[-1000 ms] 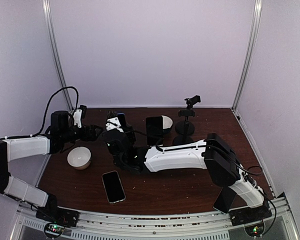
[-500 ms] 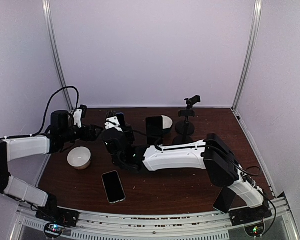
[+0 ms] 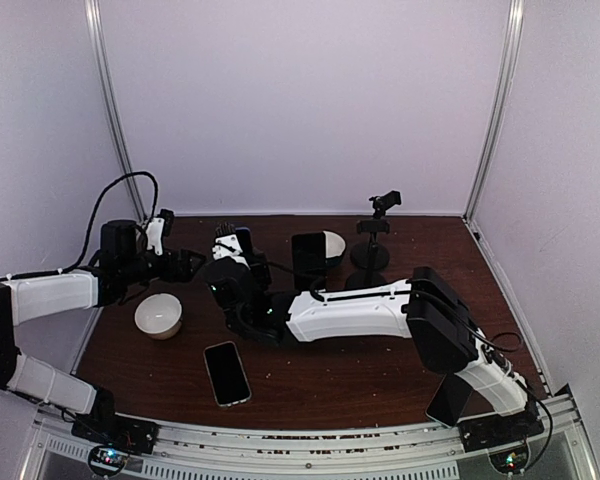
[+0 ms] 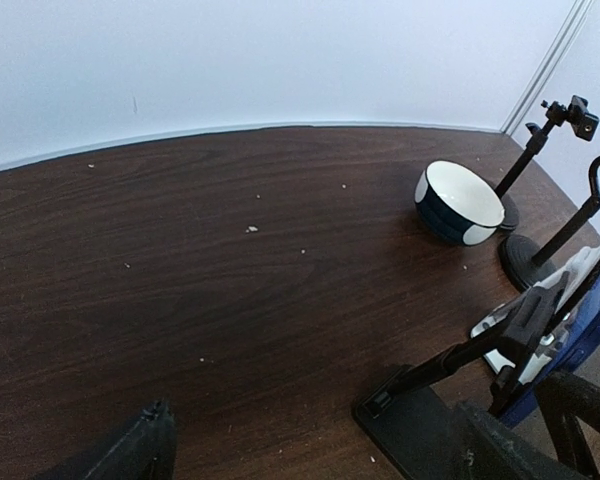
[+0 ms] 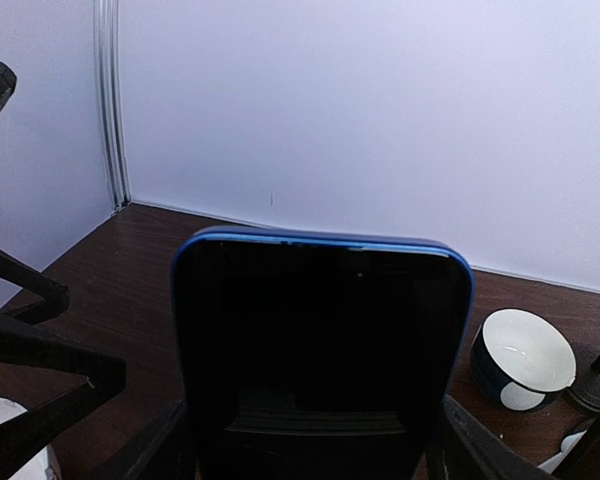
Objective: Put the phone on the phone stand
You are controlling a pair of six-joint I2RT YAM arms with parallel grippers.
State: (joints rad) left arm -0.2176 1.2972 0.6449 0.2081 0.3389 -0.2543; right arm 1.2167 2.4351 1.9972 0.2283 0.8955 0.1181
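A phone in a blue case (image 5: 320,340) stands upright between the fingers of my right gripper (image 5: 315,440), which is shut on it. In the top view this gripper (image 3: 235,252) and the phone (image 3: 243,241) sit at the back left of the table. The black folding phone stand (image 4: 450,368) has its base on the table, and its arms rise right beside the phone's blue edge (image 4: 592,305). I cannot tell whether the phone touches the stand. My left gripper (image 3: 190,264) hovers just left of them, open and empty.
A second phone (image 3: 226,372) lies flat near the front. A white bowl (image 3: 158,315) sits at the left. A dark upright slab (image 3: 307,260), a blue-and-white bowl (image 3: 332,243) and a black tripod (image 3: 372,240) stand behind my right arm.
My right gripper with the phone has edged slightly left. The left arm has stayed put.
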